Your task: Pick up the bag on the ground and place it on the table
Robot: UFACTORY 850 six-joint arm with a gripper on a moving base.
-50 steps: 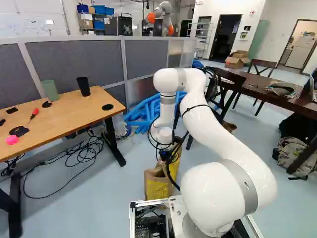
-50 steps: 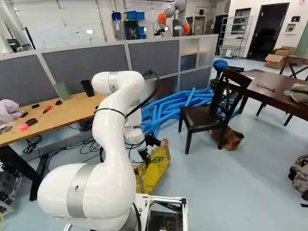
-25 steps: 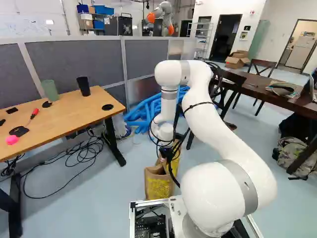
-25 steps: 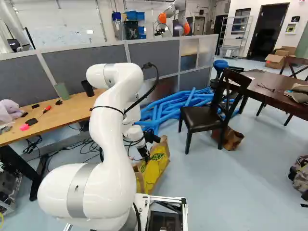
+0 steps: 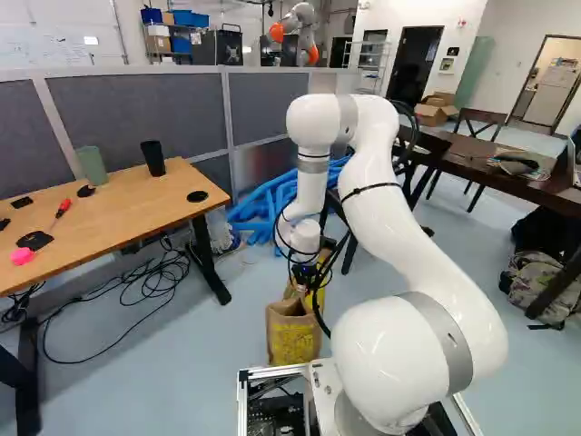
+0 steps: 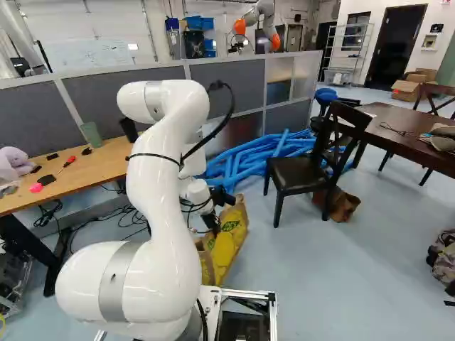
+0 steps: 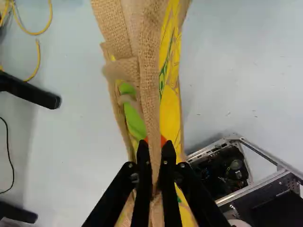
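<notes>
Pale floor (image 6: 320,284), burlap bag (image 6: 226,249) (yellow side, green print), black hand (image 6: 215,229) clamped on a strip of its burlap

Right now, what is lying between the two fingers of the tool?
Between the fingers of the tool lies a burlap strip of the bag, touched on both sides, as the wrist view shows.

Tables: two, one light table (image 5: 118,218), one dark table (image 6: 387,128). Chairs: at least two, near chair (image 6: 295,174) and far chair (image 5: 483,115). Cups: two, green cup (image 5: 92,165), black cup (image 5: 153,158). Burlap-and-yellow bag (image 6: 226,245): one. Screwdriver (image 5: 64,206): one. Camouflage backpack (image 5: 537,280): one. Plush toy (image 6: 14,160): one. Blue tubes (image 6: 245,160): many, overlapping; exact count not readable.
</notes>
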